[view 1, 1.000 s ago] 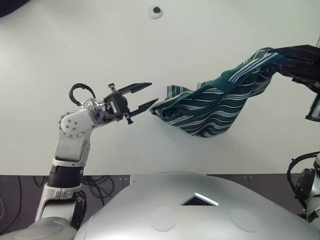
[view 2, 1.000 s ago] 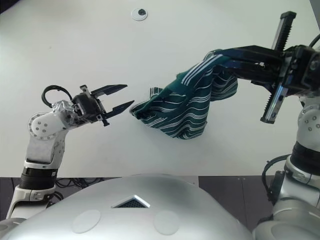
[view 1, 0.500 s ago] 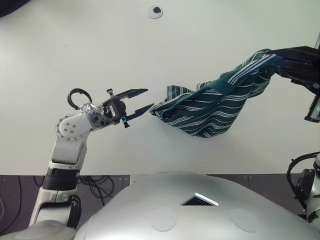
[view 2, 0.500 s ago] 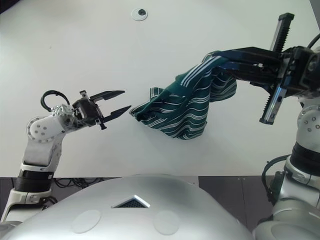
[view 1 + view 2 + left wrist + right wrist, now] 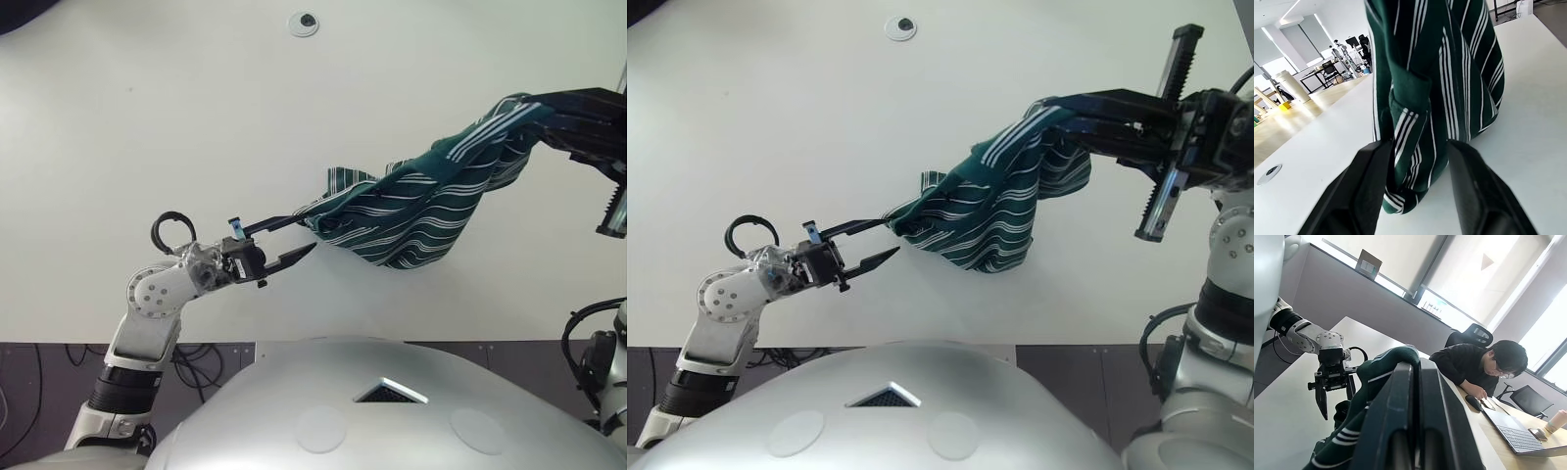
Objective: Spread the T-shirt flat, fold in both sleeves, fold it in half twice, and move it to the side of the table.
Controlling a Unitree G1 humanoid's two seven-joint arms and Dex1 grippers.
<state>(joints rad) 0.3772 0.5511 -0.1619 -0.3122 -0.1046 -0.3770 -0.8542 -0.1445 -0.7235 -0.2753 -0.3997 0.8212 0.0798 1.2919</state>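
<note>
- Left eye view: dark green T-shirt w/ white stripes [image 5: 411, 220] hangs bunched over the white table [image 5: 196, 117], strung from 2 o'clock down toward centre.
- Right gripper [image 5: 1068, 110], at 2 o'clock, fingers clenched on shirt's upper end; fabric w/ triple white bands drapes over the black fingers, raised off the tabletop.
- Left gripper [image 5: 306, 232], at 8 o'clock, fingers spread apart, pointing toward 2 o'clock at shirt's low corner.
- Left wrist view: striped hem sits between the two black fingers [image 5: 1371, 186], not pinched; shirt's low end is down by the tabletop, contact w/ it unclear.
- Shirt is unspread and unfolded, a twisted bundle mid-table, slightly to the 3 o'clock side.
- Small round grey grommet [image 5: 304, 23] set in tabletop at 12 o'clock, well apart from shirt.
</note>
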